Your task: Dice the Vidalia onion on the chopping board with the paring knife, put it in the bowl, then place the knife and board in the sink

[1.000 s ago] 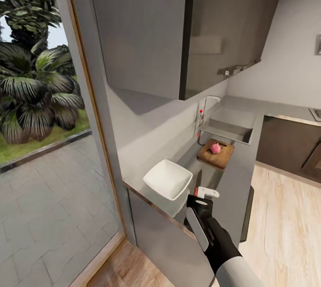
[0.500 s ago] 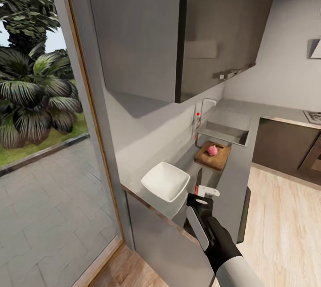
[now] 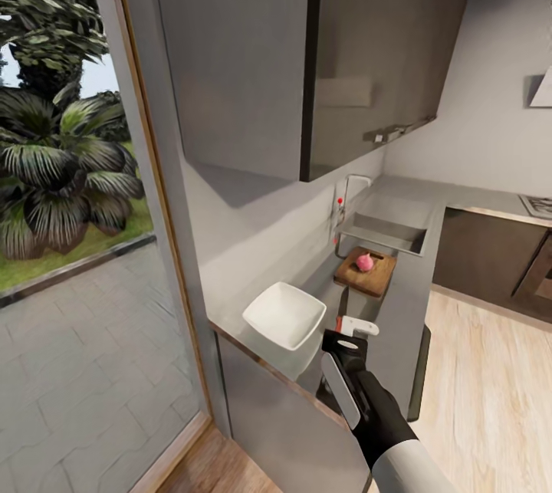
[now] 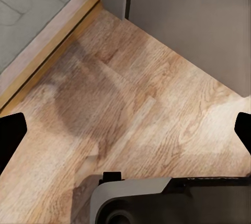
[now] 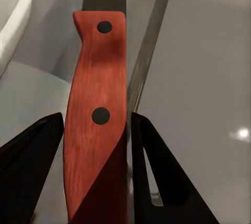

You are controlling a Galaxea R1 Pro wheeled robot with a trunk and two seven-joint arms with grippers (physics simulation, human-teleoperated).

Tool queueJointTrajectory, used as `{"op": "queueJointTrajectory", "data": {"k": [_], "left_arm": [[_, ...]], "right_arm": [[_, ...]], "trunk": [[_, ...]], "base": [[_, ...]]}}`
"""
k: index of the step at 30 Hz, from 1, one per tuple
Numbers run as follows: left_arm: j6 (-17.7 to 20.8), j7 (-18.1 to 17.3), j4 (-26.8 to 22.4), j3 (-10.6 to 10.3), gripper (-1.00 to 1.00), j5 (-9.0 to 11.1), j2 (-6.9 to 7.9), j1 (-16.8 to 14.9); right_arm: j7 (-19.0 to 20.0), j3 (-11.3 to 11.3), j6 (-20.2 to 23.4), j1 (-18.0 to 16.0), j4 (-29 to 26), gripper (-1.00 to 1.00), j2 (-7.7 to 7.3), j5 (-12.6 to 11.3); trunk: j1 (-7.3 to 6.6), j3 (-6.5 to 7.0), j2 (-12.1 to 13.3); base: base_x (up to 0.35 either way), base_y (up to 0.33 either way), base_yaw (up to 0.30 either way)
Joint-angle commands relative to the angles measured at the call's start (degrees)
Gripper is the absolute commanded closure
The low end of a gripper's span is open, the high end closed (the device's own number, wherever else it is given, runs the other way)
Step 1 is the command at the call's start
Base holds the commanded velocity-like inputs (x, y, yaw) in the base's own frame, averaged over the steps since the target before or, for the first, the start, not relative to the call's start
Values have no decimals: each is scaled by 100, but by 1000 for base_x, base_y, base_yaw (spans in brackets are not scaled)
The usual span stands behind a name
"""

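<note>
The paring knife (image 5: 97, 114) is seen in the right wrist view lying between the two dark fingers of the right gripper (image 5: 97, 145), its reddish handle with two dark rivets filling most of the gap. One finger (image 5: 31, 156) sits against each side of the handle, so the handle is already clamped. In the head view the knife (image 3: 342, 303) is held over the countertop (image 3: 406, 278) with its dark blade pointing toward 12 o'clock from the gripper (image 3: 346, 333).

The step in hand is judged to be the bringing of the knife to the onion, since the onion (image 3: 365, 262) is already resting on the chopping board (image 3: 366, 274). For the next move, a carry would be called for toward the board at about 12 o'clock, well apart from the gripper.

The bowl (image 3: 285, 315) stands just beside the knife at about 9 o'clock. The sink (image 3: 383, 231) lies beyond the board, just past its far edge. In the left wrist view the left gripper (image 4: 125, 125) is held wide apart over a wooden floor (image 4: 130, 104).
</note>
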Motion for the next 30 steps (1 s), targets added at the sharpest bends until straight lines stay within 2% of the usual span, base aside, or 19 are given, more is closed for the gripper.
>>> {"op": "queueJointTrajectory", "data": {"k": [1, 7, 18, 30], "left_arm": [[-10, -12, -6, -34, -100, 61, 6, 0], [-10, -12, -9, -36, -100, 61, 5, 0], [-10, -12, 0, -38, -100, 61, -28, 0], [-10, -12, 0, -45, -100, 61, -33, 0]], "right_arm": [[-47, 14, 23, -5, -12, 100, -2, -37], [-47, 15, 23, -6, -32, 100, -2, -37], [-34, 29, 32, -6, -45, 100, -2, -38], [-29, 40, 32, -6, -120, 100, -2, -45]], "trunk": [[4, -3, -12], [4, 48, -12], [4, 121, -12], [4, 123, -12]], "base": [[0, -6, 0], [0, -123, 0], [-12, -283, 0], [-228, -225, 48]]}}
